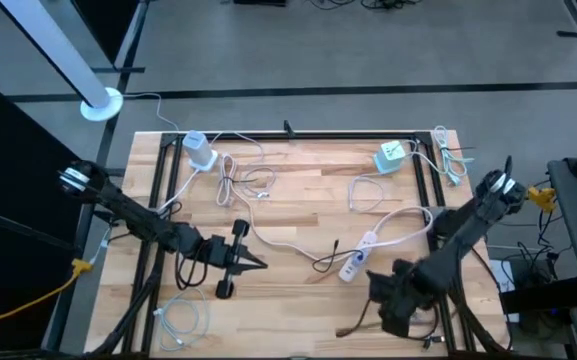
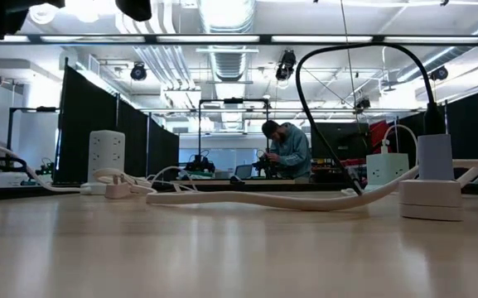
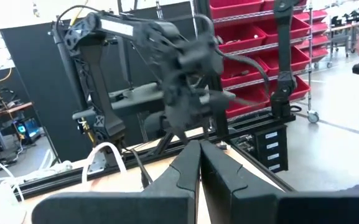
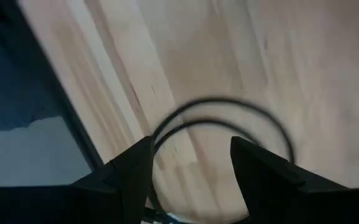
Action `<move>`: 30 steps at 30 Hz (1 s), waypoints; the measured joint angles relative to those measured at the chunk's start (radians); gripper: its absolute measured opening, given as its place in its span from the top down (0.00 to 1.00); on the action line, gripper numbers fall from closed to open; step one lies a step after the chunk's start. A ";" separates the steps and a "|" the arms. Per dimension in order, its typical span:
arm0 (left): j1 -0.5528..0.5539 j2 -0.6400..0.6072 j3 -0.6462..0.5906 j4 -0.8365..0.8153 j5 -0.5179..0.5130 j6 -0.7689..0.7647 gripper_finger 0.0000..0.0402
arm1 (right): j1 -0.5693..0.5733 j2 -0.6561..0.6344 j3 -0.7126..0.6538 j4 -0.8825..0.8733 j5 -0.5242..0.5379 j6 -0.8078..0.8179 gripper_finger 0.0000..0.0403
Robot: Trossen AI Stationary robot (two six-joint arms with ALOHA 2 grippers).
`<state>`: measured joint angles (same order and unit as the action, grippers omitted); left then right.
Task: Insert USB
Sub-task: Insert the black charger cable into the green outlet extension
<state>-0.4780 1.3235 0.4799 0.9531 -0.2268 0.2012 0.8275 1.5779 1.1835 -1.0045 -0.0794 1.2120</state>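
A black USB cable lies in a loop on the wooden table near its front right corner; its plug ends show. My right gripper hangs over that loop, pointing down and open, with a finger on either side of it and clear of it. In the high view it is above the dark cable. A white power strip lies mid-table, with a black lead beside it. My left gripper is shut and empty, held level above the table's left half, pointing right.
A white charger block sits far left and a green-white adapter far right, each with loose white cords. More white cord lies near the front left. In the low view a person stands in the room behind.
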 joint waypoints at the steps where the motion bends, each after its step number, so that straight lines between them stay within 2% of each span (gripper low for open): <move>1: 0.000 0.000 0.001 0.000 0.000 0.000 1.00 | 0.018 0.020 0.000 0.001 -0.001 0.041 0.51; 6: 0.000 0.000 0.004 -0.001 0.000 0.020 1.00 | 0.073 0.103 0.000 0.044 -0.058 0.166 0.51; 12: 0.000 0.000 0.004 -0.013 0.000 0.049 1.00 | 0.085 0.164 0.001 0.172 -0.071 0.236 0.51; 19: -0.001 0.000 0.004 -0.087 0.000 0.052 1.00 | 0.101 0.218 0.002 0.181 -0.142 0.395 0.51; 30: -0.004 0.000 0.002 -0.162 0.001 0.008 1.00 | 0.103 0.330 0.005 0.229 -0.164 0.463 0.52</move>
<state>-0.4816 1.3235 0.4816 0.7912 -0.2256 0.2092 0.9309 1.9081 1.1880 -0.7755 -0.2436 1.6752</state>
